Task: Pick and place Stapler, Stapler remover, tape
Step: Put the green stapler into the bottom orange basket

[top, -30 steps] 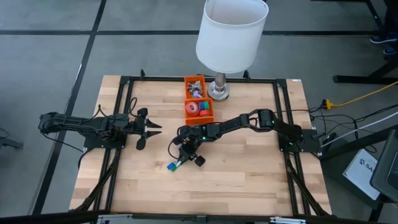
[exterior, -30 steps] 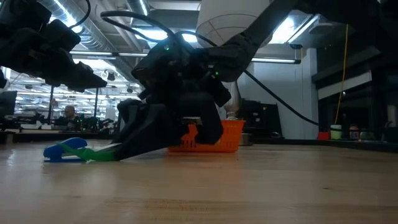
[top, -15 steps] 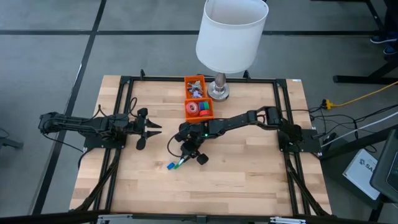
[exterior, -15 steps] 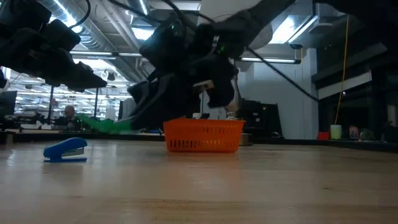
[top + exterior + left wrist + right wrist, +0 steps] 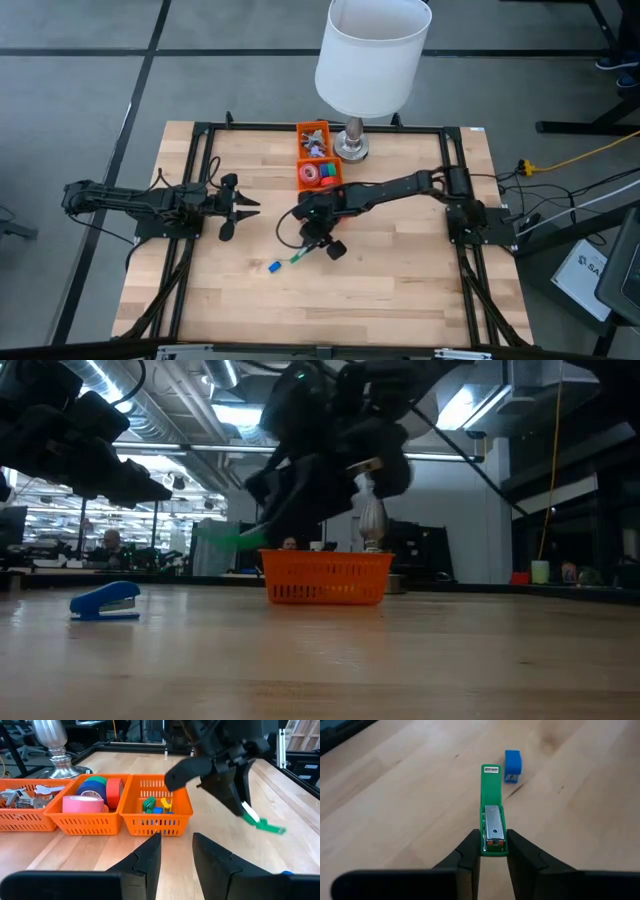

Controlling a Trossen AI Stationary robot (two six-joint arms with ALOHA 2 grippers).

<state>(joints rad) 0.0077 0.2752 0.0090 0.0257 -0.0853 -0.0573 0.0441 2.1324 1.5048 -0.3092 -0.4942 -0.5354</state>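
Right wrist view shows the green stapler point(image 5: 493, 815) clamped at its rear end between the jaws of the right gripper point(image 5: 490, 851), with its nose pointing forward over the wood. In the low view it hangs in the air, clearly above the tabletop point(image 5: 400, 660), beside the nearest orange basket point(image 5: 326, 578). A blue stapler point(image 5: 105, 601) lies on the tabletop, a little apart from the green one.

I judge that the step in hand is the carry: the green stapler is lifted and must go to one basket of the orange row point(image 5: 319, 157). The baskets hold the tape rolls point(image 5: 95, 792), small coloured blocks point(image 5: 155, 806) and metal pieces point(image 5: 25, 795). The next move asks to bring the stapler over the proper basket, lower it and let go; the blue stapler waits after that.

The left gripper point(image 5: 240, 208) rests at the left side, its jaws open and empty.
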